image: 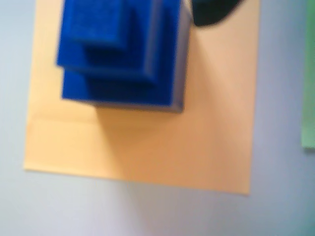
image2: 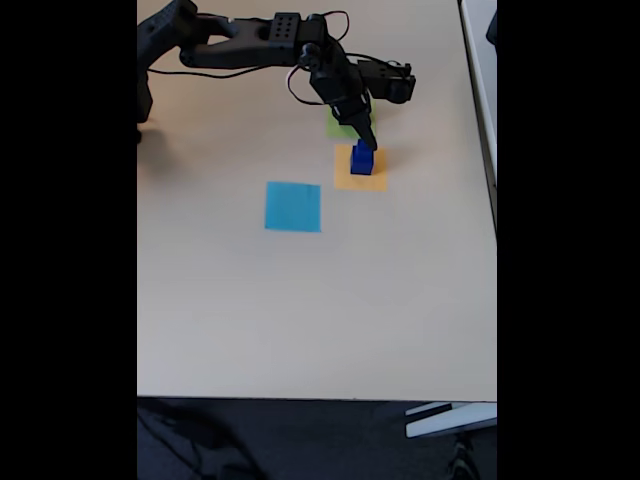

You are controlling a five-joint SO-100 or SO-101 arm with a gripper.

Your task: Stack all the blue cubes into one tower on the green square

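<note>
The tower (image2: 361, 160) of blue cubes (image: 120, 51) stands on the orange square (image2: 361, 178) a little right of and behind the surface's (image2: 300, 300) middle in the fixed view, the green square (image2: 338, 127) just behind; the hand (image2: 366, 140) hovers at its top, grip unclear

tower (image2: 361, 160) on orange square (image2: 360, 178), green square (image2: 338, 128) behind, light blue square (image2: 293, 206) left

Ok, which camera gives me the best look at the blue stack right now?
The wrist view: the stack looms large there, three stepped cubes seen from above, standing on the orange square, though blurred and cut off at the top. In the fixed view the stack is only a tiny blue block on the orange square, under the gripper.
</note>
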